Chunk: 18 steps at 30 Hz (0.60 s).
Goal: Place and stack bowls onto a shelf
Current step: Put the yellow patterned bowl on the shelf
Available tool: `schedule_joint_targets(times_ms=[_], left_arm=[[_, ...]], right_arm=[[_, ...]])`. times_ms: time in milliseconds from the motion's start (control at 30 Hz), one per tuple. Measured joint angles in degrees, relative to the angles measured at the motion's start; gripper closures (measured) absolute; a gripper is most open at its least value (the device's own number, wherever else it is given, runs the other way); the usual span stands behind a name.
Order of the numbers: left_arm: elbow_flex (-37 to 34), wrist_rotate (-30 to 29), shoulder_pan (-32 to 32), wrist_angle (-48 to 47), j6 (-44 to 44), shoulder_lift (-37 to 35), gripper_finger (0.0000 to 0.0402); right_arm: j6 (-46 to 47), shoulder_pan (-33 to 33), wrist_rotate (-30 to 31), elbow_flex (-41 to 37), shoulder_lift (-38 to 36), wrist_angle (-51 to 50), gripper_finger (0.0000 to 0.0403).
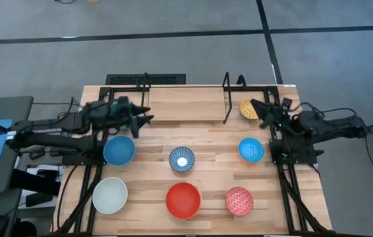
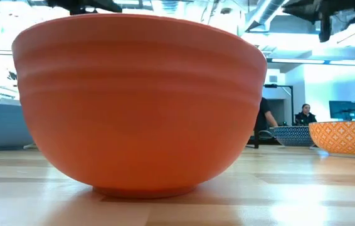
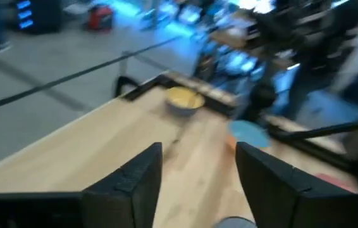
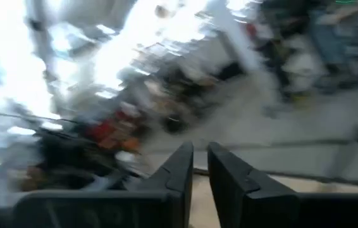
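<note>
You can see the shelf (image 1: 186, 99) at the 12 o'clock edge of the tabletop (image 1: 206, 155). A yellow bowl (image 1: 248, 108) sits on it toward 2 o'clock. Seven more bowls wait on the tabletop: two blue, one blue-and-white, white, red, pink patterned and teal-green. Your left gripper (image 1: 144, 119) hangs at 10 o'clock with fingers half open and nothing in them. Your right gripper (image 1: 255, 105), nearly closed, is right by the yellow bowl.

Smooth, faintly ridged red bowl (image 2: 137, 103) on light-wood tabletop (image 2: 303, 188).
</note>
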Motion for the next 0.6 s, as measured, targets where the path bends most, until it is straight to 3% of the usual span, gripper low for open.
schedule_joint_targets(times_ms=[233,400,500,600], left_arm=[[17.38,0.11,3.99,-19.55,-2.38,11.13,0.0200],[22.08,0.27,4.54,-21.50,-1.76,15.62,0.0200],[22.31,0.22,4.55,-19.28,-1.84,17.67,0.0200],[22.31,0.04,4.57,-17.92,-2.76,19.78,0.0200]], right_arm=[[20.19,-8.98,-4.57,15.52,9.07,-35.20,0.0268],[38.19,-17.96,-7.26,22.42,15.08,-61.17,0.0249],[40.69,-24.48,-15.15,23.87,17.86,-68.36,0.0252],[36.51,-29.71,-23.19,23.89,20.38,-69.27,0.0260]])
